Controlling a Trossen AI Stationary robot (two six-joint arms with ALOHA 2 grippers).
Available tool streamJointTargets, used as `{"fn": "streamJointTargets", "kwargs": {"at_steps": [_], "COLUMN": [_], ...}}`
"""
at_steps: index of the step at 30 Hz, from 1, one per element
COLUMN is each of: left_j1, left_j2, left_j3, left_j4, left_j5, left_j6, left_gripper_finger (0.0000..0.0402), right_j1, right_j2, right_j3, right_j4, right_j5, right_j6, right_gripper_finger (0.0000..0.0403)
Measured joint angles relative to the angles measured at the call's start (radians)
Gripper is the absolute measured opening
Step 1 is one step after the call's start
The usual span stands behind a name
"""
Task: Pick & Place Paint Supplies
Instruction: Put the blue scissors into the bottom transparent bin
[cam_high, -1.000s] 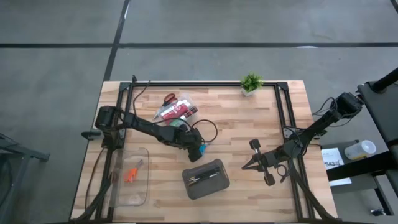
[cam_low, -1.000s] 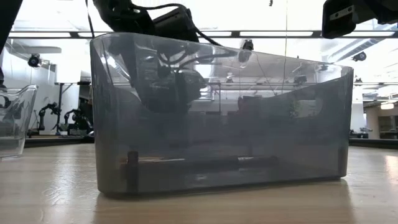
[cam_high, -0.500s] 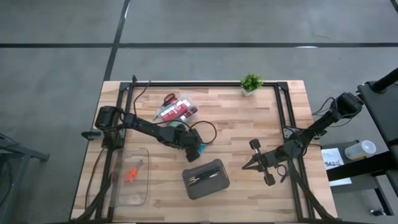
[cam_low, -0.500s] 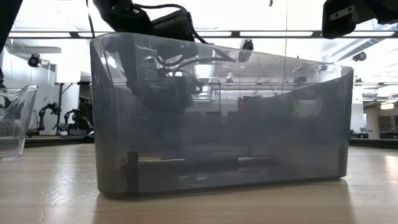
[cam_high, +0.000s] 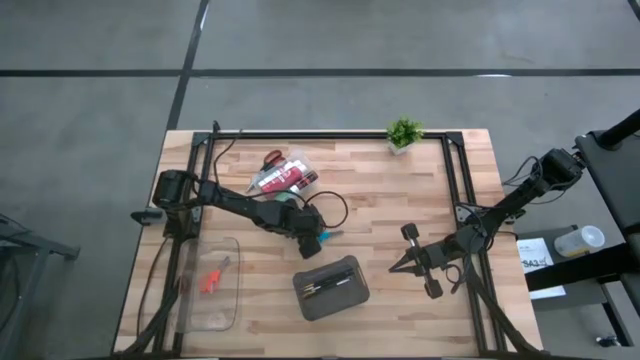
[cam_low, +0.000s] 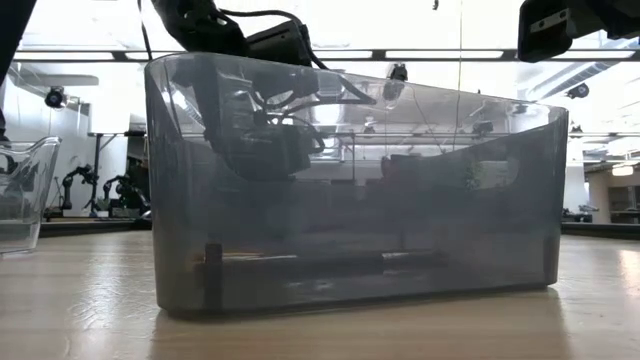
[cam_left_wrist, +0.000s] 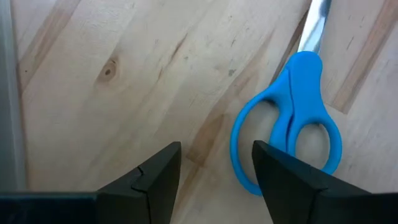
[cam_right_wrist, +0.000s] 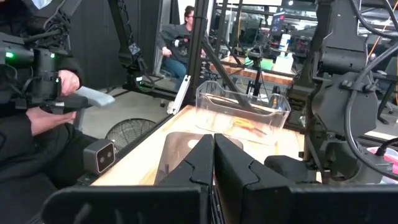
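The blue-handled scissors (cam_left_wrist: 292, 118) lie flat on the wooden table, blades pointing away from my left gripper (cam_left_wrist: 214, 171). That gripper is open and hovers just above the table; one handle loop lies partly between the two fingers, under one fingertip. In the high view my left gripper (cam_high: 312, 241) is at mid-table with the blue scissors (cam_high: 327, 236) at its tip. Orange scissors (cam_high: 210, 281) lie in a clear box (cam_high: 232, 300). Thin brushes (cam_high: 328, 287) lie in the dark grey case (cam_high: 350, 296). Red and white tubes (cam_high: 285, 177) and red scissors (cam_high: 271, 158) lie together farther back. My right gripper (cam_high: 400, 265) is shut and idle on the right.
The dark grey case (cam_low: 350, 200) fills the low view, with my left arm seen through it. A small potted plant (cam_high: 404, 132) stands at the far edge. A black frame (cam_high: 452, 180) runs along the table's sides. A person holding a device (cam_right_wrist: 43, 93) stands beyond the table.
My left gripper has shifted a little toward the table's left and far side, so more of the blue scissors shows past its tip. The scissors have stayed where they lay.
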Motion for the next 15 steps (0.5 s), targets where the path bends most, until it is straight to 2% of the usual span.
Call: {"fn": "streamJointTargets", "kwargs": {"at_steps": [4, 15], "left_j1": [0.000, -0.001], "left_j2": [0.001, 0.001], "left_j3": [0.000, -0.002], "left_j4": [0.000, 0.007], "left_j5": [0.024, 0.046], "left_j6": [-0.001, 0.020], "left_gripper_finger": [0.0192, 0.0090], "right_j1": [0.000, 0.000], "right_j2": [0.000, 0.000], "right_j3": [0.000, 0.000], "right_j4": [0.000, 0.000], "right_j5": [0.000, 0.000], "right_j6": [0.000, 0.000], "right_gripper_finger": [0.0008, 0.0008]}}
